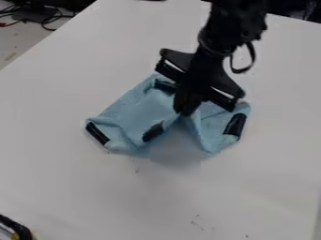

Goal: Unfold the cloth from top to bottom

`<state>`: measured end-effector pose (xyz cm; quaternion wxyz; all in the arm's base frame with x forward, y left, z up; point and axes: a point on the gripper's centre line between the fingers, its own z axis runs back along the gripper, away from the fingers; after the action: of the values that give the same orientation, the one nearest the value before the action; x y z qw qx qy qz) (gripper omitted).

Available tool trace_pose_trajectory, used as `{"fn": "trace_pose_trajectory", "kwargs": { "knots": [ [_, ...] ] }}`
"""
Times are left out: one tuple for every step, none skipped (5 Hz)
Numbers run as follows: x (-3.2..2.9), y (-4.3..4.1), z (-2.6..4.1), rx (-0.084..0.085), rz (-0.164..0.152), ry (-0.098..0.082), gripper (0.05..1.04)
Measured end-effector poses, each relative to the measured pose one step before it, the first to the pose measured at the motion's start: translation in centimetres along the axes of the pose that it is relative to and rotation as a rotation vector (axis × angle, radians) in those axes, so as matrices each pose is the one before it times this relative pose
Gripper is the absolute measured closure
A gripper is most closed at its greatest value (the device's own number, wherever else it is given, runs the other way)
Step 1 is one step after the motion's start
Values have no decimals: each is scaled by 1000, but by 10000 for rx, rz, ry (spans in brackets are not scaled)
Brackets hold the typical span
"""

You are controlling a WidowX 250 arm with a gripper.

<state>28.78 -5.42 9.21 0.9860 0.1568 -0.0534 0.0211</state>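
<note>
The black gripper (186, 111) hangs down over the middle of the light blue cloth (141, 110), its fingers together on a pinch of fabric. From that pinch the cloth falls away to both sides in a tent shape, with a shadowed gap below. Black patches mark the left corner, the right side, the middle and the upper part near the gripper. The left corner and lower right part lie low on the table. The arm covers some of the cloth's upper edge.
The white table (81, 187) surrounds the cloth. A dark object with yellow parts (16, 229) sits at the lower left corner. Black cables (44, 14) lie beyond the table's edge at the upper left.
</note>
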Motion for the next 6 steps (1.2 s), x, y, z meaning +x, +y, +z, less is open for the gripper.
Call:
{"fn": "trace_pose_trajectory", "kwargs": {
  "knots": [
    [-1222,-2823,1149,-121,1062,-13,1030],
    [-1027,-2802,139,-141,1470,80,1030],
    [-1420,-2057,-357,101,1487,25,1030],
    [-561,-933,286,14,1134,-22,1030],
    [-1289,-994,39,205,1138,28,1030],
    [-1046,-146,-768,-285,200,93,1007]
  ]
}}
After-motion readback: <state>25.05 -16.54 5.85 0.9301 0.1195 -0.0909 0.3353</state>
